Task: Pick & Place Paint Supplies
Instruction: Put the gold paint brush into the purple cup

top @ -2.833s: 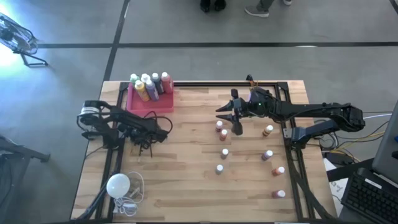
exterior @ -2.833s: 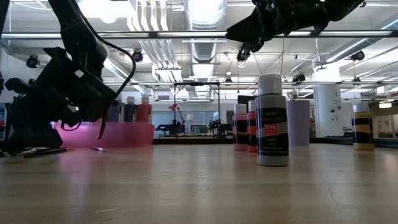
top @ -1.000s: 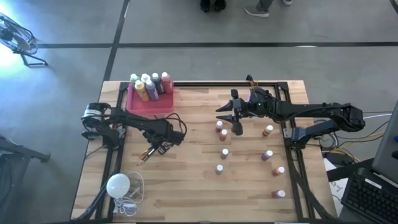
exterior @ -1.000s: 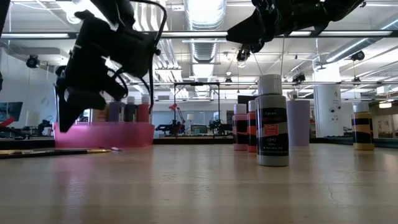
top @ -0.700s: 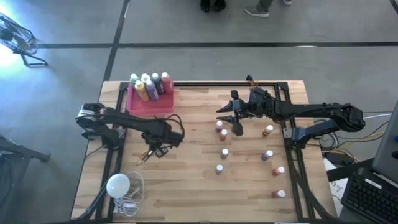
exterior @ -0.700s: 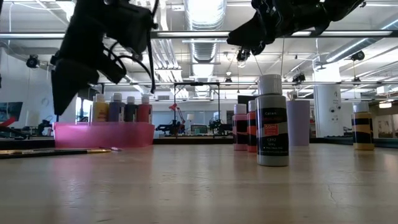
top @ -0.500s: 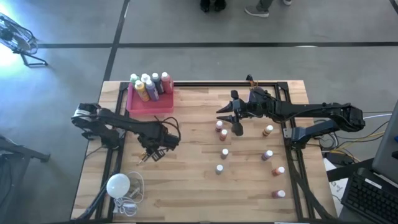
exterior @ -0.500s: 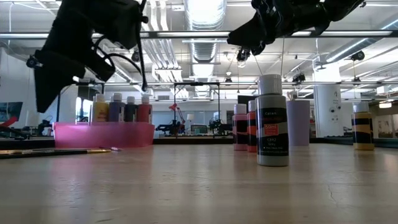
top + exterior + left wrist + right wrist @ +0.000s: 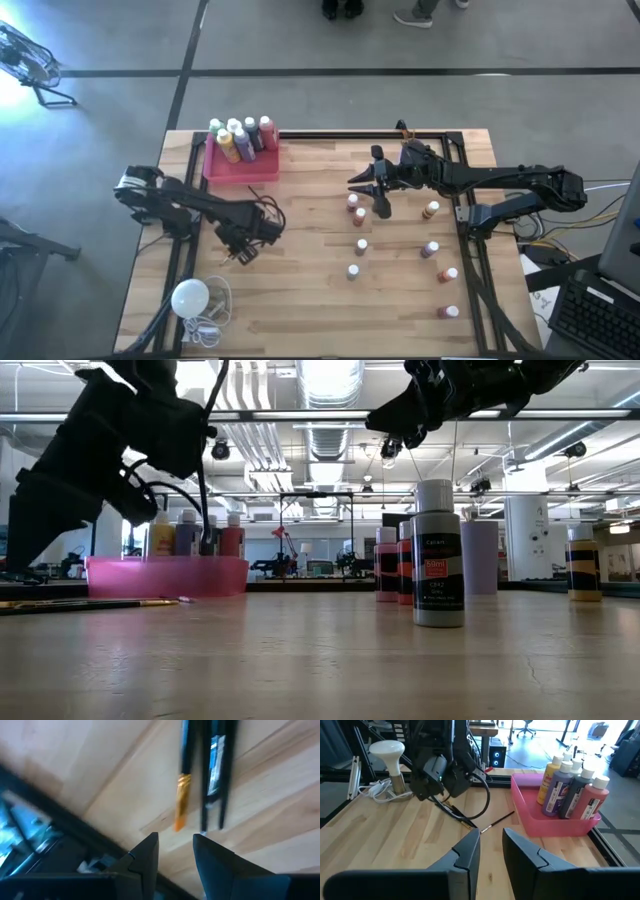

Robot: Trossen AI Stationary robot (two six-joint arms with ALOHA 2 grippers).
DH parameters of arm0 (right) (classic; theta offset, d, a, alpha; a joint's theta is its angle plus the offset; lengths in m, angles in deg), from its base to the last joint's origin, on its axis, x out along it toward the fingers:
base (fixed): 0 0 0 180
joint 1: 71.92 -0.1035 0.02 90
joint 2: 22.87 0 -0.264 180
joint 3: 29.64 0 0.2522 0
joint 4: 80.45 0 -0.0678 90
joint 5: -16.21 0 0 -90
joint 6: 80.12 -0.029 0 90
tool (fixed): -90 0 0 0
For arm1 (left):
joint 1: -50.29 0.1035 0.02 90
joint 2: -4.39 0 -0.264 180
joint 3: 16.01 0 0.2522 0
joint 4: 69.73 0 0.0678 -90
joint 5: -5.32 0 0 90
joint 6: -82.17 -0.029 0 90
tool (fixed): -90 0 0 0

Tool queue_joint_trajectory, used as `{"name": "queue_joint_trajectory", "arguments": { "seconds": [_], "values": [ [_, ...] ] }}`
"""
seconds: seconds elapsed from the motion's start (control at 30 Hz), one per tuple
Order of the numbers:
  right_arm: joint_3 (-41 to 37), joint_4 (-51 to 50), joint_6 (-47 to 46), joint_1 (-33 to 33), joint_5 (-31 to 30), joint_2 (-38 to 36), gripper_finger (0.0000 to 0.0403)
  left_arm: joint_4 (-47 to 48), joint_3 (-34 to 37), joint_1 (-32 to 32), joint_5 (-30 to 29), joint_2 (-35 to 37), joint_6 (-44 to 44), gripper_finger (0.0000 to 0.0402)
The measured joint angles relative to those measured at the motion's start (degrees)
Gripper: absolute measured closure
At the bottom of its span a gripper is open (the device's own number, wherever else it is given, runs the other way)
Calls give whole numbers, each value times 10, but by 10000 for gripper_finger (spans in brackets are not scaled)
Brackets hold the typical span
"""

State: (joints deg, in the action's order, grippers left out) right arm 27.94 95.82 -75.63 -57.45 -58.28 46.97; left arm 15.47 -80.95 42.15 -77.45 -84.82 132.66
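Several thin dark paintbrushes (image 9: 200, 775) lie flat on the wooden table (image 9: 300, 300), one with an orange tip (image 9: 181, 800). My left gripper (image 9: 175, 845) hangs just above them near the table's left edge (image 9: 238, 252), pointing steeply down, open by a narrow gap with nothing in it. A pink tray (image 9: 240, 165) at the far left holds several white-capped paint bottles (image 9: 240, 138). Small white-capped bottles (image 9: 358, 215) stand scattered on the right half. My right gripper (image 9: 356, 183) hovers above them, open and empty (image 9: 492, 852).
A white round bulb with a cord (image 9: 190, 297) lies at the near left corner. A black frame (image 9: 185, 250) borders the table's left and right sides. Bare wood stretches across the table's middle and near edge. Feet of people show beyond the far edge.
My left gripper has moved toward the table's near left, away from the tray, and risen a little over the paintbrushes, tipping as it went. The brushes have shifted, but the bottles lie where they were.
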Motion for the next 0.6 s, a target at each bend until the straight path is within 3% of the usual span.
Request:
{"name": "queue_joint_trajectory", "arguments": {
  "seconds": [0.6],
  "values": [
    [0,-1,2,-6,0,0,268,-109,81,2,16,0,1,273]
  ]
}}
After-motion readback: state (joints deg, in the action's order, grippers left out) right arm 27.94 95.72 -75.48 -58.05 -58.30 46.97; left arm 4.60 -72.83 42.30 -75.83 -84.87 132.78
